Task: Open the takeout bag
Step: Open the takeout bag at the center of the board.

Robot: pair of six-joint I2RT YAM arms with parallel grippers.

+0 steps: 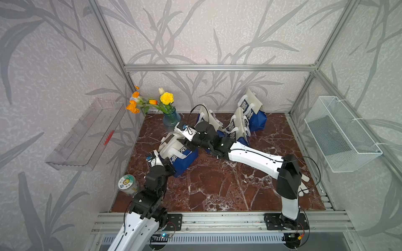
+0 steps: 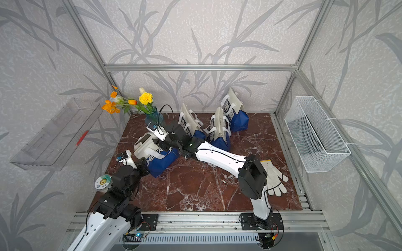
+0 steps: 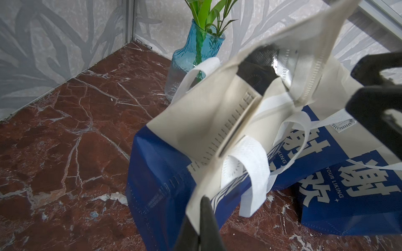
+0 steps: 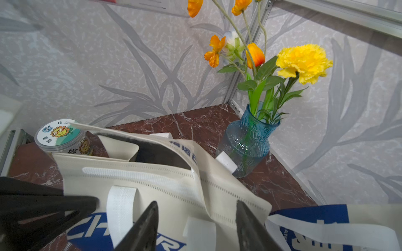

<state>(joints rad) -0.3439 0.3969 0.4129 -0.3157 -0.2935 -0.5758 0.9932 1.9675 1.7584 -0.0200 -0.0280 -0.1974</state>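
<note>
The takeout bag (image 1: 182, 157) (image 2: 162, 162), blue below and cream on top with white handles, stands at the front left of the marble table. My left gripper (image 3: 203, 214) (image 1: 169, 163) is shut on a corner of its cream top flap. My right gripper (image 4: 197, 202) (image 1: 182, 142) hangs open just over the bag's top edge, one cream flap lying between its fingers without being pinched. The bag's mouth (image 4: 156, 153) gapes partly, showing a dark lining. A stretch of the top seam is still pressed together in the left wrist view.
A blue glass vase (image 1: 171, 119) of flowers stands right behind the bag. Three more bags (image 1: 253, 118) sit at the back. A lidded cup (image 1: 128, 184) is by the left arm, a white glove (image 2: 274, 176) at the right. A wire basket (image 1: 342, 134) and a clear shelf (image 1: 87, 134) hang on the side walls.
</note>
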